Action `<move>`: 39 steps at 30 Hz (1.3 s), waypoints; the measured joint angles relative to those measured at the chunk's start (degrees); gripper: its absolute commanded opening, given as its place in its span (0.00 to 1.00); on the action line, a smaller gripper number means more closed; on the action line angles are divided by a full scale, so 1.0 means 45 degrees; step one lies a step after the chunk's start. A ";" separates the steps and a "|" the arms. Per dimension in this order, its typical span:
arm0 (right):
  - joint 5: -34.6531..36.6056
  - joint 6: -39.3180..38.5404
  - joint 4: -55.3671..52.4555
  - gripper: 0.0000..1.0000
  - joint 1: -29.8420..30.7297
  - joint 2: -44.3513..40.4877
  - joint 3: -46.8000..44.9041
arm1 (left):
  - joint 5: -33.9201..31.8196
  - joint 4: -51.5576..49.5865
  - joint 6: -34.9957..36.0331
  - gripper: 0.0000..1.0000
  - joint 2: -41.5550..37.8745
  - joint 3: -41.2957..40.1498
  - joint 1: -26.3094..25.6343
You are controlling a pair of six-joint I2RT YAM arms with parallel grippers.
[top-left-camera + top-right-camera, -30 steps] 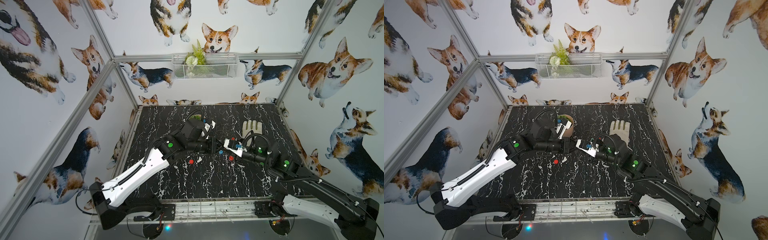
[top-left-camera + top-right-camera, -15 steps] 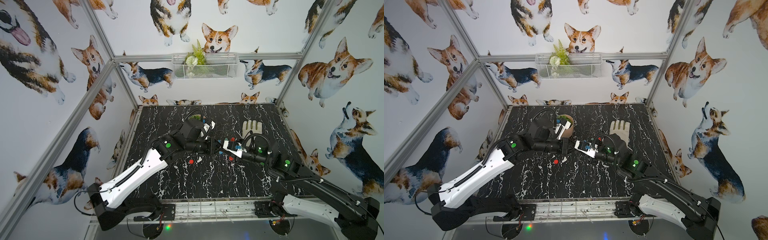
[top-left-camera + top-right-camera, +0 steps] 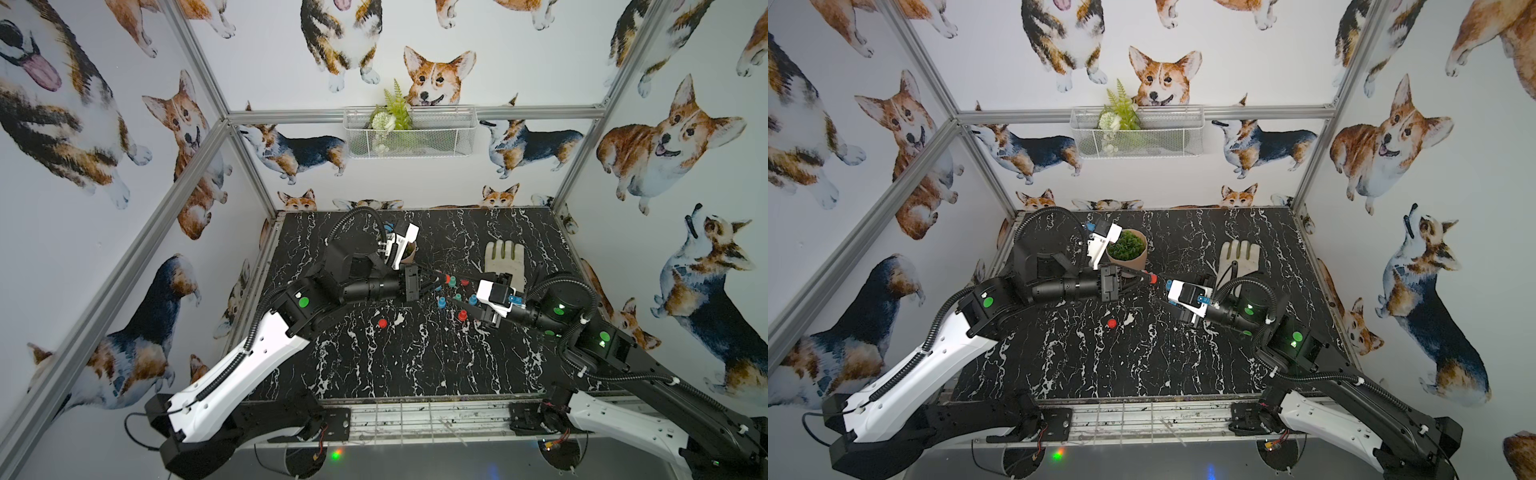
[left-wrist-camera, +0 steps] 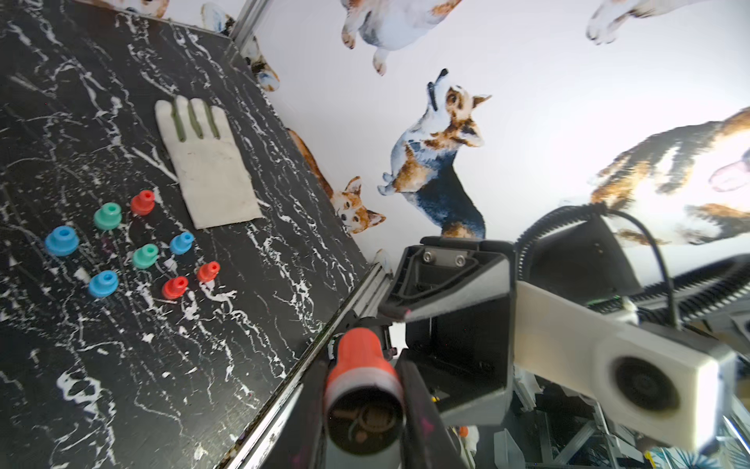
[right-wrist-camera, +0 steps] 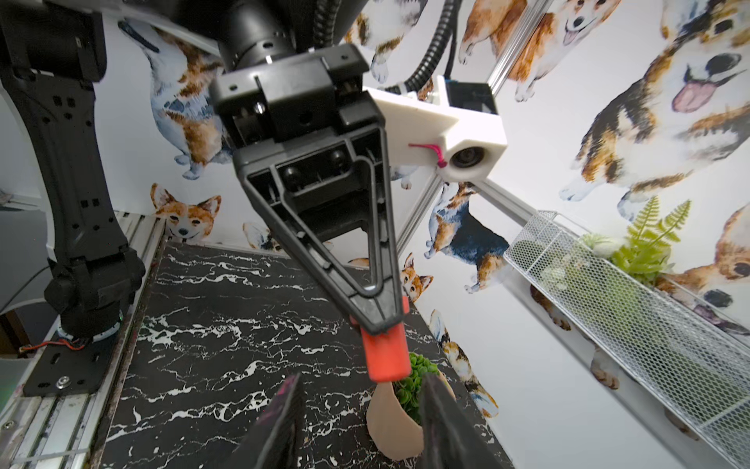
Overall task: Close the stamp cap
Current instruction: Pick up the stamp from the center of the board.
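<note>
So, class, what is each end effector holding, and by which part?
The left end effector pinches the red stamp by one end; the rest sticks out beyond the grip. The right end effector is open, holding nothing.

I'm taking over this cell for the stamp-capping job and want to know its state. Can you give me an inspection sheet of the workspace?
Surface: black marble-pattern table; no spill seen.
Job's things: red stamp held off the table; whether its cap is seated cannot be told. Eight small red, green and blue pieces stand beside the glove; a lone red piece sits apart.
Clutter: white glove lying flat; potted plant towards the back.
Grippers: left gripper shut on the red stamp; right gripper open, facing the stamp.
Cables: black corrugated hoses looped on both arms.
Surroundings: corgi-print walls; wire basket with a fern on the back wall.
</note>
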 measured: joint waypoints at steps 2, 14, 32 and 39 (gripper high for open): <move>-0.0248 0.0170 0.0403 0.50 0.0000 -0.0117 0.0024 | 0.0413 0.0442 -0.0092 0.11 -0.0141 -0.0010 0.0015; -0.1477 0.0865 0.2438 0.42 -0.0005 0.0253 0.0437 | 0.2807 0.3254 -0.1423 0.08 -0.0189 -0.0690 0.0063; -0.1987 0.1127 0.3614 0.36 0.0029 0.0306 0.0364 | 0.4012 0.5455 -0.2691 0.08 -0.0257 -0.1195 0.0068; -0.1870 0.1268 0.3619 0.35 0.0029 0.0078 0.0223 | 0.4114 0.5537 -0.2730 0.07 -0.0272 -0.1195 0.0068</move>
